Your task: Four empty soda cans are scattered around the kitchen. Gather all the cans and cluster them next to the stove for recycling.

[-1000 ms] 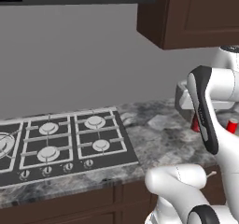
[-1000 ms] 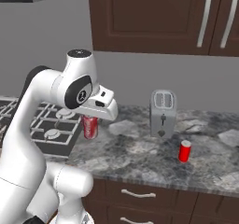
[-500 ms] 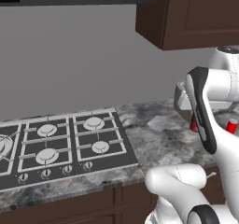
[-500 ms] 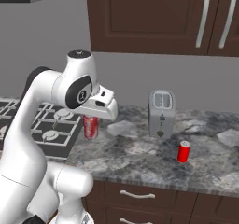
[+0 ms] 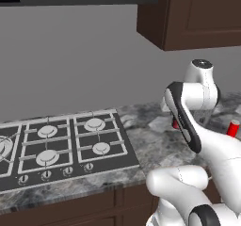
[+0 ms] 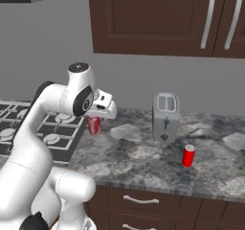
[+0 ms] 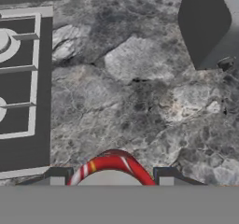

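Observation:
My gripper [image 6: 95, 120] is shut on a red soda can [image 6: 94, 128] and holds it upright in the air, above the counter just right of the stove [image 6: 56, 129]. In the hand view the can's red rim and grey top [image 7: 112, 168] sit between my fingertips [image 7: 58, 177], with the stove's [image 7: 23, 139] right edge at the left. From the left base view a sliver of the held can [image 5: 175, 124] peeks out behind the arm. Another red soda can [image 6: 188, 155] stands on the counter right of the toaster, also seen at the right edge [image 5: 232, 127].
A silver slot toaster [image 6: 165, 116] stands at the back of the marble counter [image 6: 139, 159], and appears as a dark block [image 7: 210, 22] in the hand view. Dark wall cabinets [image 6: 158, 18] hang above. Bare counter lies between the stove [image 5: 61, 147] and the toaster.
The whole scene slid very slightly in both base views. The gripper keeps its hold on the can, which sits a touch higher.

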Motion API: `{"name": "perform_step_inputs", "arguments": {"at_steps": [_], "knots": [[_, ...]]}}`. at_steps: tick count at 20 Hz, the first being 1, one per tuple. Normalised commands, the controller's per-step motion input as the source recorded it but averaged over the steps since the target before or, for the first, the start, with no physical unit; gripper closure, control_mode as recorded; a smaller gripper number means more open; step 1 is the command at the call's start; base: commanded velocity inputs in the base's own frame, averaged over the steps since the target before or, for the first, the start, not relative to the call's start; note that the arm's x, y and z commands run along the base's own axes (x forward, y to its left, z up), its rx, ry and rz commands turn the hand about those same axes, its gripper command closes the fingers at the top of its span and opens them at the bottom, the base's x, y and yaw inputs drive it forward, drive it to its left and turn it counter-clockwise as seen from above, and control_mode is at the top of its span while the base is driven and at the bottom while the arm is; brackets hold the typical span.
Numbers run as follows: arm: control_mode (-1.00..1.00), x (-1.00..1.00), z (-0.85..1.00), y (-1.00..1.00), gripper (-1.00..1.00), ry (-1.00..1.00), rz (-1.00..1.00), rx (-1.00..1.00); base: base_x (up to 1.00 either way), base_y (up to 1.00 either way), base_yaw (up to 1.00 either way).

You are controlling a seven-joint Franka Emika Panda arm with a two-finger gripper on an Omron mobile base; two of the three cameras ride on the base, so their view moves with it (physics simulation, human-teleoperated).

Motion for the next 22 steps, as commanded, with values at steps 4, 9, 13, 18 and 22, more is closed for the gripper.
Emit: {"name": "perform_step_inputs", "arguments": {"at_steps": [4, 9, 13, 18, 22], "knots": [[-1.0, 1.0, -0.54, 0.14, 1.0, -0.01, 0.0, 0.0, 0.0, 0.0, 0.0], [-1.0, 1.0, -0.49, 0.01, 1.0, 0.0, 0.0, 0.02, 0.0, 0.0, 0.0], [-1.0, 0.99, -0.48, 0.0, 1.0, 0.0, 0.0, 0.06, 0.0, 0.0, 0.0], [-1.0, 0.99, -0.61, 0.01, 1.0, 0.05, 0.0, 0.0, 0.0, 0.0, 0.0], [-1.0, 0.89, -0.62, 0.04, 1.0, 0.12, 0.0, 0.0, 0.0, 0.0, 0.0]]}}
